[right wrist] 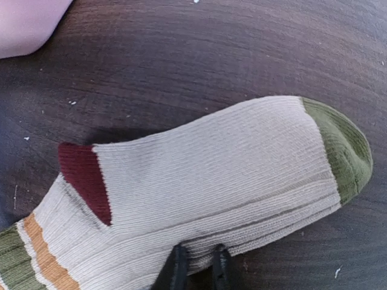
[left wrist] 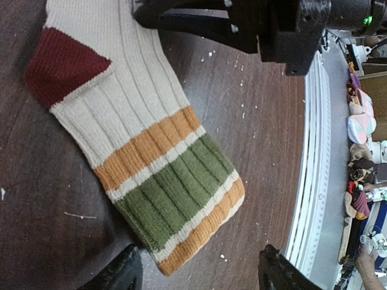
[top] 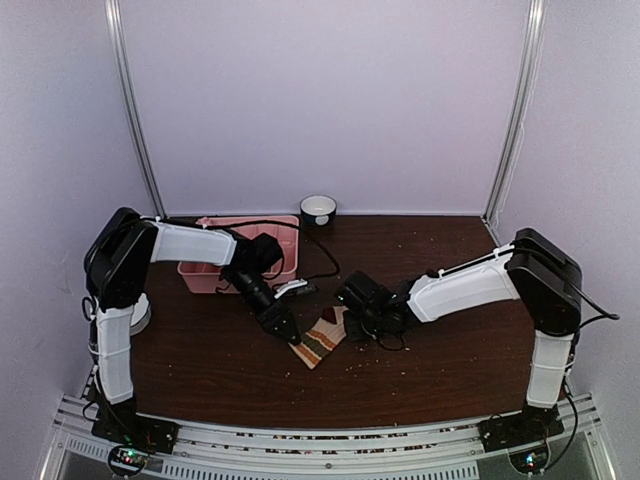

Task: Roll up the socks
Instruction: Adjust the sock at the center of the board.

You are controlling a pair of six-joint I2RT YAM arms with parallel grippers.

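Note:
The tan sock [top: 322, 338] lies flat on the dark wooden table, with a maroon heel, orange and green cuff stripes and a green toe [right wrist: 347, 148]. My left gripper [top: 290, 330] is open just above the striped cuff end [left wrist: 181, 199], its fingertips [left wrist: 121, 273] standing either side of the cuff's corner [left wrist: 199, 275]. My right gripper [top: 358, 318] is shut, pinching a fold at the sock's long edge near mid-foot [right wrist: 199, 266]. Its black body shows at the top of the left wrist view [left wrist: 272, 24]. No pink sock shows on the table.
A pink divided tray [top: 205, 270] stands at the back left, partly under my left arm. A white cup [top: 318, 209] stands at the back wall. The metal rail [left wrist: 314, 181] marks the near table edge, with coloured fabric clutter [left wrist: 361, 124] beyond it.

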